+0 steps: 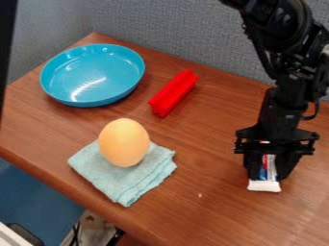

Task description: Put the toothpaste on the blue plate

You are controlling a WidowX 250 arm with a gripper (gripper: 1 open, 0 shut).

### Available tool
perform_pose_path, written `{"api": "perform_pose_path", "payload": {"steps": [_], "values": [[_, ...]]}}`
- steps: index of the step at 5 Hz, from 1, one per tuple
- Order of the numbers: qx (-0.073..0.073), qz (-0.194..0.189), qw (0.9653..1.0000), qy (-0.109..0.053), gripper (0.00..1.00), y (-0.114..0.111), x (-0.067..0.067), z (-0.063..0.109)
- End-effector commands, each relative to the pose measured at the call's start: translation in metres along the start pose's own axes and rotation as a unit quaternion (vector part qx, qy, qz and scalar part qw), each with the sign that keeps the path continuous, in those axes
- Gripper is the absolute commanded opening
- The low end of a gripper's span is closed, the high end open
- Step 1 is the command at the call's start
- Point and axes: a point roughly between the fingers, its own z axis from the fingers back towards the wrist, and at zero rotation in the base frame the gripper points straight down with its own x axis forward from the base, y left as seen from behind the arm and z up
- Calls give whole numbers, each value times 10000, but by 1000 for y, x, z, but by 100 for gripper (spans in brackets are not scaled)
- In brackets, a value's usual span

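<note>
Hand pointing straight down at the right side of the counter, its fingers set on either side of the toothpaste, which lies flat on the wood with its white end toward the near edge; a closed pinch cannot be confirmed. Red block up and left of the hand; egg on a cloth to its left; blue plate far left, well apart from the tube
</note>
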Motion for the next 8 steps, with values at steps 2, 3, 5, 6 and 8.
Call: {"api": "perform_pose_path", "payload": {"steps": [2,3,5,6,8], "values": [[-130,-204,9996,-145,0,-4,-2,15],[-124,-228,9995,-150,0,-4,-3,16],[-111,-276,9994,-160,0,-3,-3,18],[-106,-299,9994,-164,0,-2,-3,20],[-96,-342,9992,-174,0,-1,-3,22]]}}
